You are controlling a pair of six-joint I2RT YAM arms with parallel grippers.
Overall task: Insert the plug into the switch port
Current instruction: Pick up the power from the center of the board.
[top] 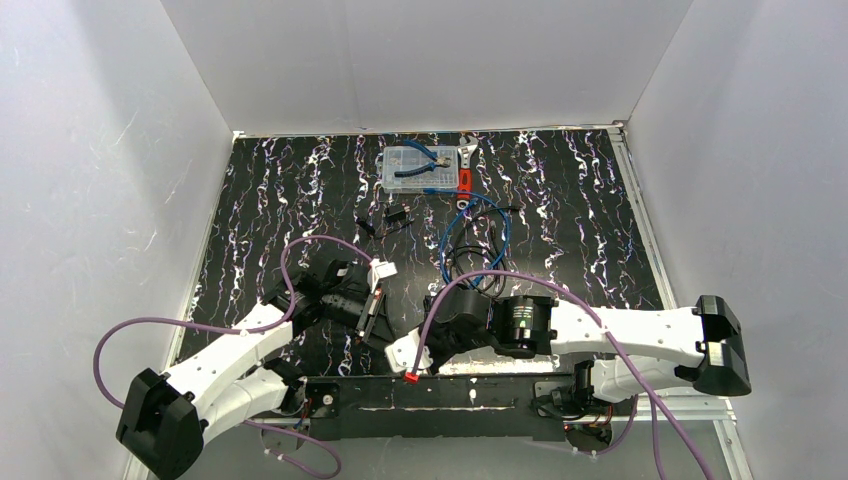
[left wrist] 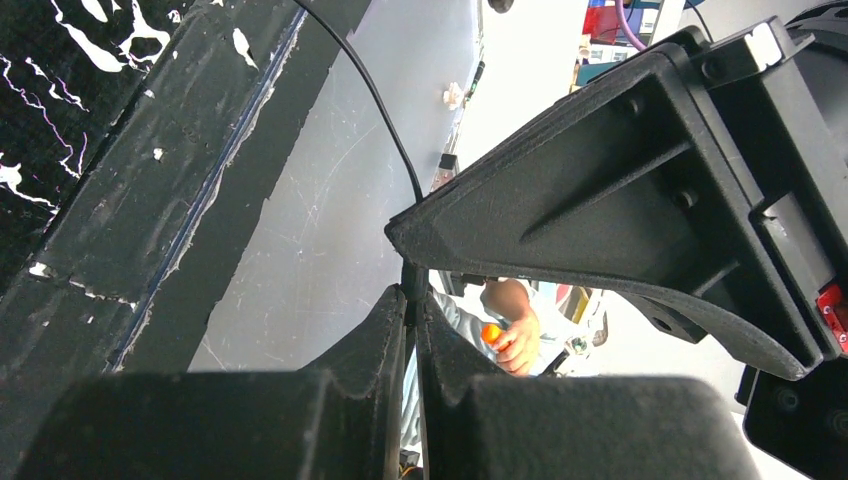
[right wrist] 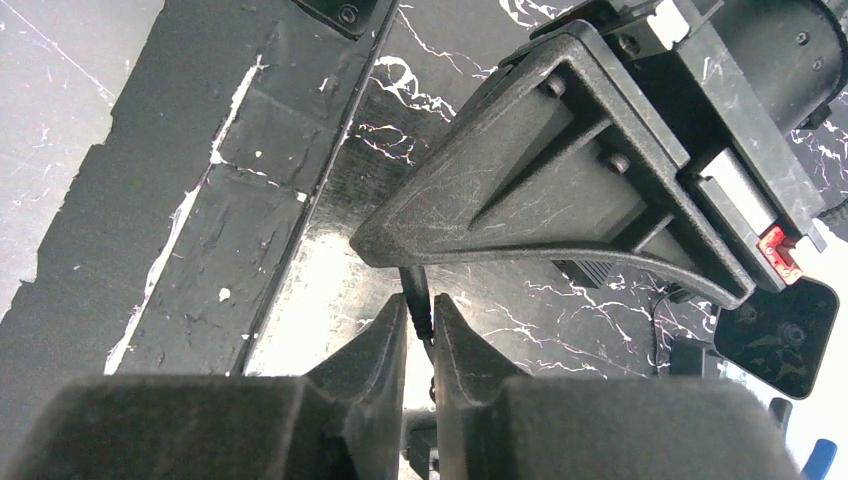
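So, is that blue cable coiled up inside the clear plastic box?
No, the blue cable lies on the table, outside the clear plastic box.

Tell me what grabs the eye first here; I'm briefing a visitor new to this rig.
Two white arms with purple hoses meet over the near centre of the black white-veined tabletop. The left gripper pinches a thin black cable; the right gripper grips a black cable end. A clear plastic parts box sits at the far edge.
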